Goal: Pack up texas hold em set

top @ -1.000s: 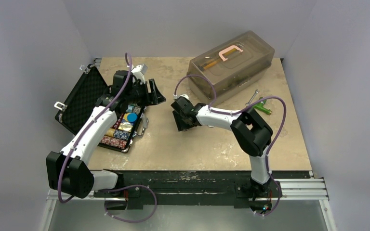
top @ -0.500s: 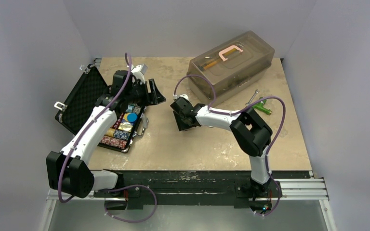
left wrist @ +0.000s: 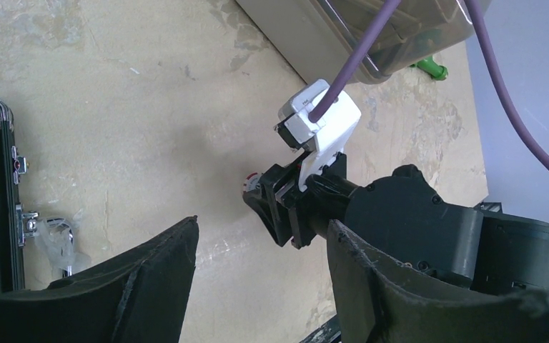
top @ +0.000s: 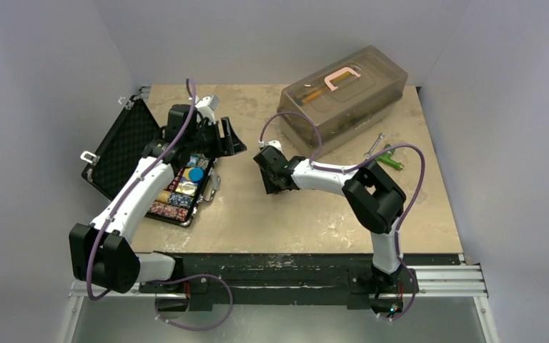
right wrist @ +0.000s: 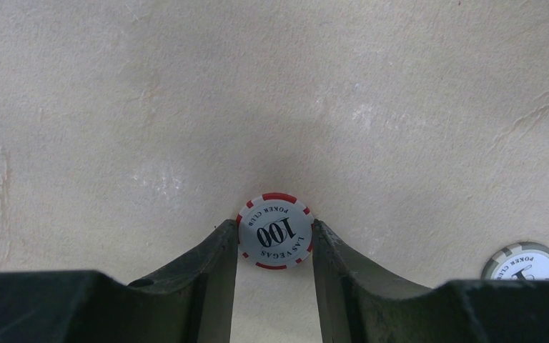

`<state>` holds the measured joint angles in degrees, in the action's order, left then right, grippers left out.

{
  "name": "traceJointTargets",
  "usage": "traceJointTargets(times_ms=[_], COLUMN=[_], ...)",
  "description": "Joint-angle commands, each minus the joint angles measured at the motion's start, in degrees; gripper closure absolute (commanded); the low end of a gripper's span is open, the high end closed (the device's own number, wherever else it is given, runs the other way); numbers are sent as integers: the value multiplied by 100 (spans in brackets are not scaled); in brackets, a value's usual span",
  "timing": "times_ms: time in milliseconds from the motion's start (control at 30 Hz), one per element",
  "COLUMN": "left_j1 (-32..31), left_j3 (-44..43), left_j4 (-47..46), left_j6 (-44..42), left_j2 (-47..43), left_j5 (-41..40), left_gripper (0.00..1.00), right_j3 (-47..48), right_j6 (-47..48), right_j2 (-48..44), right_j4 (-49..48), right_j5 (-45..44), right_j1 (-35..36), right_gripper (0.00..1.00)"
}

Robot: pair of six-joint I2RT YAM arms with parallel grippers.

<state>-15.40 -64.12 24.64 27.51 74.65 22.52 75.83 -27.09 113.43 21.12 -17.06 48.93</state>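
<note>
Right hand (right wrist: 274,249) pinches red-edged chip (right wrist: 274,229) on counter (right wrist: 114,107); second chip (right wrist: 522,261) loose nearby; left hand (left wrist: 261,230) spread; case (top: 125,146) open, part-filled. Packing unfinished.

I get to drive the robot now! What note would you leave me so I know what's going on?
Left gripper: open, empty, hovering by the far right corner of the case.
Right gripper: closed on a red-and-white 100 chip lying flat on the table.
Case: at the left, lid tipped back, with chip rows and a blue disc in the tray.
Done: most chips look stowed.
Left: carry this chip to the case, fetch the grey-and-white chip lying loose beside it, then shut and latch the lid.
</note>
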Motion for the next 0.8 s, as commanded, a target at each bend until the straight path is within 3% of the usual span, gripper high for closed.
traceJointTargets(times_ms=[0,567,767], left_j1=[46,392,459], left_j3=[-22,46,-127], left_j4=[-245,-593,-657], left_j6=[95,673,824], left_j2=[44,604,1345], left_j5=[153,1033,1893], left_gripper=[36,38,39], right_j3=[-222,-775,-999], right_j6=[-41,140,210], right_j2=[-398,-1006,-1382], right_j4=[-256,-681,-789], right_j5=[-136,-246,-224], right_j1=[20,12,12], right_gripper=[67,68,68])
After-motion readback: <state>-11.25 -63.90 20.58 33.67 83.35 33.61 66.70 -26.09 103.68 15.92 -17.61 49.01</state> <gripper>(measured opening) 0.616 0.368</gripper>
